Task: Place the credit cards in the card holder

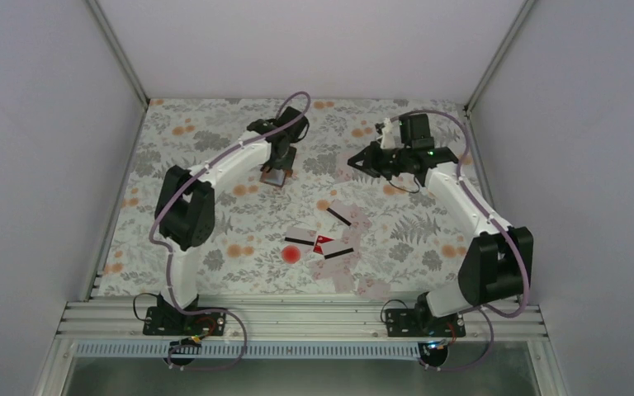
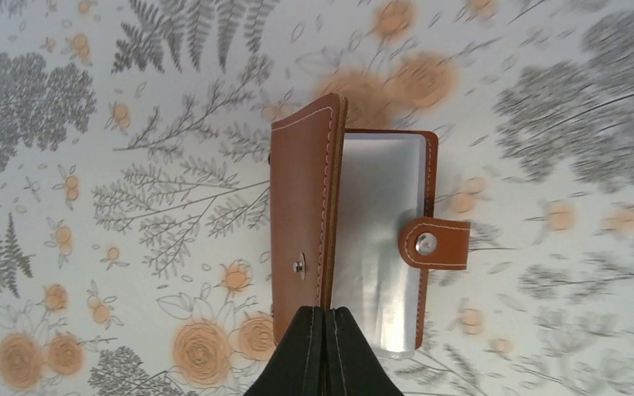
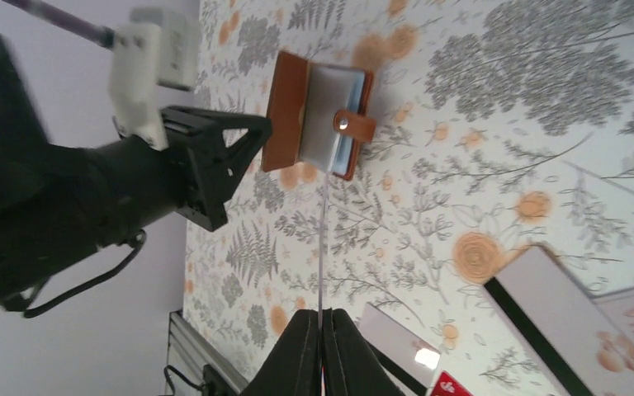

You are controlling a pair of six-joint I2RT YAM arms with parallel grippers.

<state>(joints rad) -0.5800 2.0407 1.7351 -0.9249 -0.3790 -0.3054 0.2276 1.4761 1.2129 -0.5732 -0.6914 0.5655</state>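
1. Our left pincer (image 2: 327,318) is clenched on the brown cover of the card holder (image 2: 301,206), which is open at the far left-centre of the table (image 1: 215,132).
2. Our right pincer (image 3: 322,318), far right, grips one card (image 3: 323,256) edge-on.
3. We see the other credit cards (image 1: 343,247) lying near-centre.

Your left arm (image 1: 223,158) and right arm (image 1: 462,202) are a matched pair: slim white links between bulky black joint housings (image 1: 188,210), each rising from a small black base (image 1: 173,318). A mauve cable (image 1: 156,224) loops along each arm from base to wrist. You'll spot a small green light (image 1: 432,152) on the right wrist and a white block (image 3: 153,58) on the left one. The left gripper (image 2: 324,312) and right gripper (image 3: 322,315) end alike, in matte black, tapered fingers (image 2: 301,359).
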